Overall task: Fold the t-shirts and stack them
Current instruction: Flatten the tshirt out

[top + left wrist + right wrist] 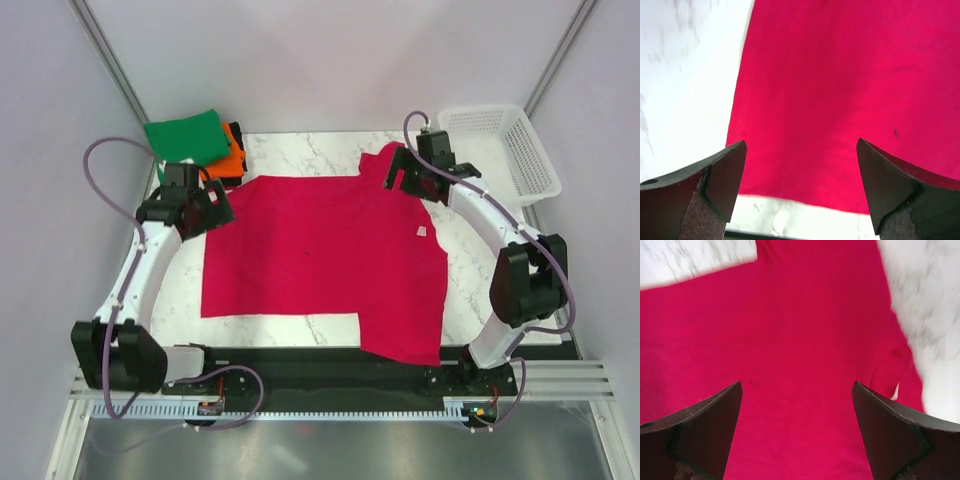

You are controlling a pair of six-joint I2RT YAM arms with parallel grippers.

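Left hand [801, 141] and right hand [797, 383] are both wide open with nothing between the fingers, each hanging over red cloth.

Crimson shirt [320, 260] lies spread flat mid-surface [300, 150]. Hem is toward the left arm and collar end toward the right. One sleeve points away, the other reaches the near edge.

White basket [505, 150] is far right, apart from the shirt. The folded stack sits in the far-left corner, green [185, 138] on orange [233, 155].

I read this as the start of a lengthwise fold. To do it cleanly I'd drop both hands together, pinch the far edge, lift only slightly and carry it toward me evenly so the crease stays straight.

The left hand sits over the hem end, with bare surface just beyond one finger. The right hand sits over the far sleeve and shoulder.
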